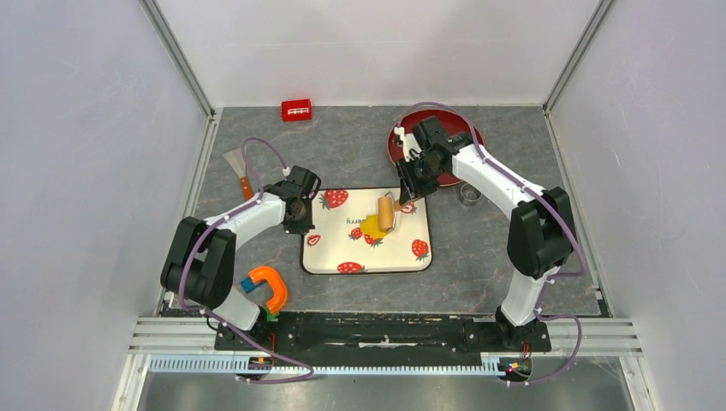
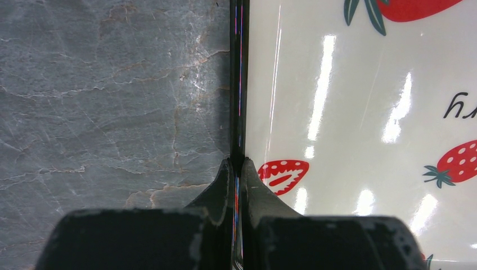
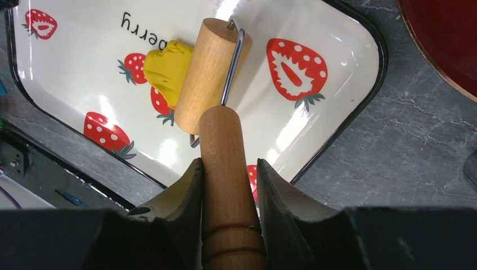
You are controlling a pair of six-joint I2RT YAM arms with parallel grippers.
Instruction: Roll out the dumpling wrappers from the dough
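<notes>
The dough [image 3: 166, 67] is a bright yellow lump on the strawberry-print tray [image 1: 402, 257], partly under the wooden roller [image 3: 205, 73]. In the top view the dough [image 1: 372, 226] shows beside the roller [image 1: 387, 212] near the tray's middle. My right gripper [image 3: 228, 166] is shut on the roller's wooden handle, above the tray's far right corner [image 1: 409, 190]. My left gripper [image 2: 237, 163] is shut on the tray's black left rim [image 2: 238, 84], one finger on each side; it sits at the tray's left edge [image 1: 301, 214]. No dumpling wrappers are in view.
A red plate [image 1: 469, 141] lies behind the right arm, with a small metal ring [image 1: 468, 193] beside it. A red box [image 1: 296, 110] stands at the back, a scraper [image 1: 238, 167] at the left and an orange curved tool [image 1: 270, 287] near the left base.
</notes>
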